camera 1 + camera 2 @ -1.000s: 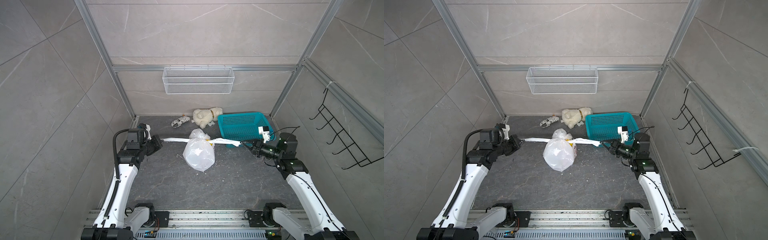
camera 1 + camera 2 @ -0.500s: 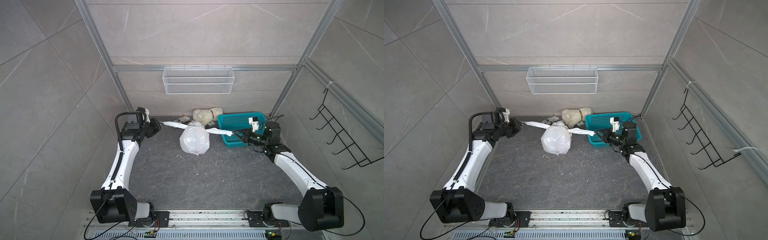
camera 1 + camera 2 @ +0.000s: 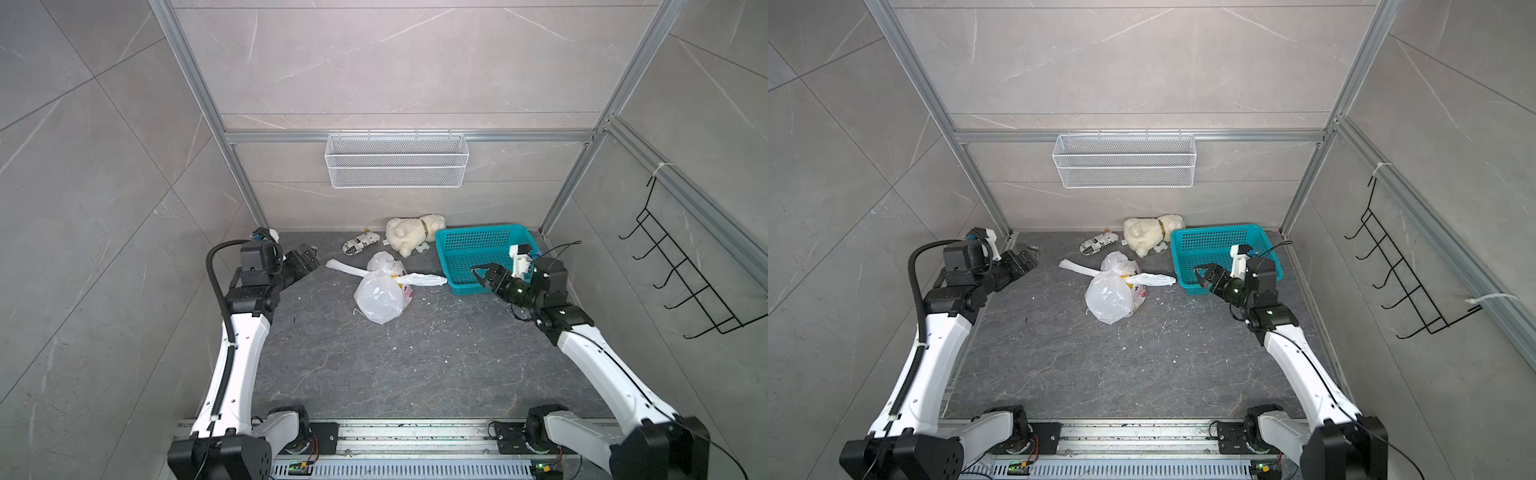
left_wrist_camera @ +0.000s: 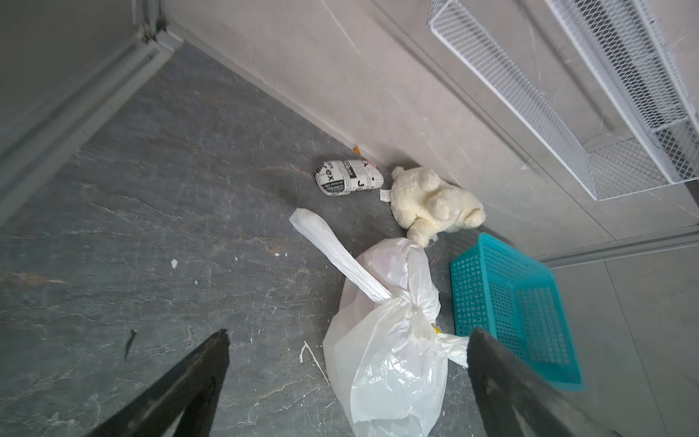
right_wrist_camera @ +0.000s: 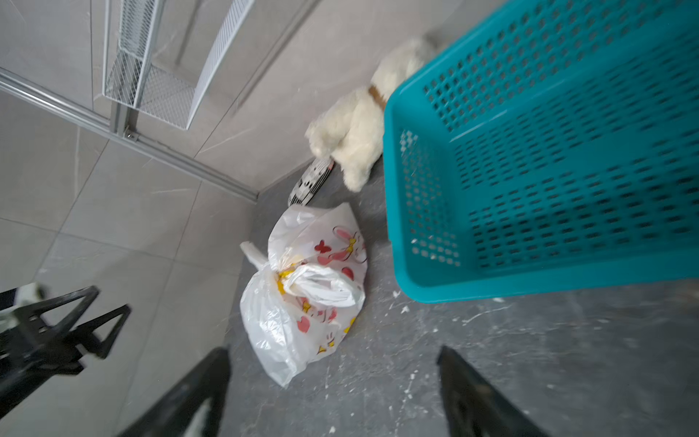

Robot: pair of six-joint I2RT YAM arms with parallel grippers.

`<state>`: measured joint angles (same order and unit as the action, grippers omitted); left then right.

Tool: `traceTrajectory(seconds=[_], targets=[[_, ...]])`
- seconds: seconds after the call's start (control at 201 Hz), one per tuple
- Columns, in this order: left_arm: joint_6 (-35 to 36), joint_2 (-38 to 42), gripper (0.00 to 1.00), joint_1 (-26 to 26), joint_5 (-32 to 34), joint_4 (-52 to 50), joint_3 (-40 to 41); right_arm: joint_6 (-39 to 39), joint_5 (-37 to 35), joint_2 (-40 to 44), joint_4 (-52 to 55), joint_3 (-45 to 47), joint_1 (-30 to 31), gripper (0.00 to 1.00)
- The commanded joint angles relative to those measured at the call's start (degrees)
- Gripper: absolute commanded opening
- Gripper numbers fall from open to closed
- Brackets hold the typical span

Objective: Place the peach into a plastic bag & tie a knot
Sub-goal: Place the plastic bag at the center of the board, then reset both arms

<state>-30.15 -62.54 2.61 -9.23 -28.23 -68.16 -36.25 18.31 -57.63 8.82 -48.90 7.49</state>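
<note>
Plastic bag [image 3: 380, 297] lies bulging just beside the teal basket [image 3: 478, 230], knot [image 4: 410, 308] tied at its neck, peach not visible, left gripper [image 3: 312, 255] and right gripper [image 3: 477, 277] spread empty, so task looks done.

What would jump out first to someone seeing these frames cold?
The white plastic bag lies in the middle of the scene, its neck closed by the knot, with handle ends sticking out to either side. The left gripper and right gripper flank it, both open and clear of the bag. Behind, a bright teal basket sits at the back right, beside a cream plush toy.
</note>
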Motion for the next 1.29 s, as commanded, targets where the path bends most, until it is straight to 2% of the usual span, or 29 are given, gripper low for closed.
traceTrajectory(seconds=[0.0, 0.154, 0.219, 0.289, 0.368, 0.433, 0.552, 0.612, 0.712, 0.766, 0.836, 0.941, 1.14, 1.199, 1.234, 1.289], targets=[[2.3, 2.6, 1.0, -0.02, 8.68, -0.54, -1.53, 5.87, -20.33, 6.55, 10.32, -1.37, -0.02, 1.0], [2.38, 6.08, 1.0, 0.5, 22.32, 4.07, 2.69, 6.65, -40.75, 10.75, 12.48, 2.08, -0.01, 0.99], [1.79, 7.1, 1.0, 1.6, 24.17, 8.94, 6.79, 5.99, -47.6, 10.65, 11.58, 5.53, -0.02, 1.0], [3.14, 7.52, 1.0, 2.74, 23.88, 16.15, 12.75, 8.33, -50.59, 9.49, 7.42, 9.61, -0.02, 1.0], [4.08, 7.14, 1.0, 3.18, 28.29, 21.59, 19.39, 12.8, -50.02, 7.03, 1.63, 14.81, -0.03, 1.0], [5.73, 7.0, 0.99, 3.3, 33.24, 27.06, 25.49, 19.01, -45.5, 5.79, -7.14, 19.86, 0.0, 1.0], [11.7, 6.41, 0.99, 3.76, 35.96, 38.12, 36.27, 26.31, -38.82, 7.25, -23.27, 30.03, -0.02, 1.0], [14.57, 4.82, 0.99, 4.13, 38.03, 41.75, 39.83, 29.2, -38.25, 5.2, -32.75, 34.33, -0.02, 1.0], [19.33, 0.63, 0.99, 4.46, 38.01, 48.77, 44.29, 29.24, -38.3, -0.3, -34.97, 34.52, -0.02, 1.0], [20.81, -1.73, 0.99, 4.72, 37.12, 49.55, 44.15, 29.01, -39.01, -3.64, -38.16, 34.46, -0.02, 1.0], [20.58, -4.07, 0.99, 5.1, 36.57, 49.87, 43.9, 29.68, -37.84, -5.09, -36.75, 33.21, 0.04, 1.0], [21.3, -4.77, 0.99, 5.1, 31.51, 58.12, 46.93, 31.03, -35.94, -7.34, -44.13, 34.59, -0.02, 1.0], [23.14, -10.51, 0.99, 5.09, 23.55, 58.23, 45.02, 35.9, -27.55, -16.24, -64.32, 37.34, -0.02, 1.0], [20.98, -12.74, 0.99, 5.09, 19.49, 67.31, 48.03, 36.79, -26.98, -20.73, -72.17, 38.69, -0.06, 1.0], [22.92, -13.89, 0.99, 4.61, 16.69, 73.31, 50.07, 36.93, -27.1, -23.75, -78.47, 40.12, -0.02, 1.0], [24.52, -15.22, 0.99, 2.93, 17.73, 76.56, 51.54, 37.02, -26.98, -29.63, -89.34, 42.71, -0.01, 1.0]])
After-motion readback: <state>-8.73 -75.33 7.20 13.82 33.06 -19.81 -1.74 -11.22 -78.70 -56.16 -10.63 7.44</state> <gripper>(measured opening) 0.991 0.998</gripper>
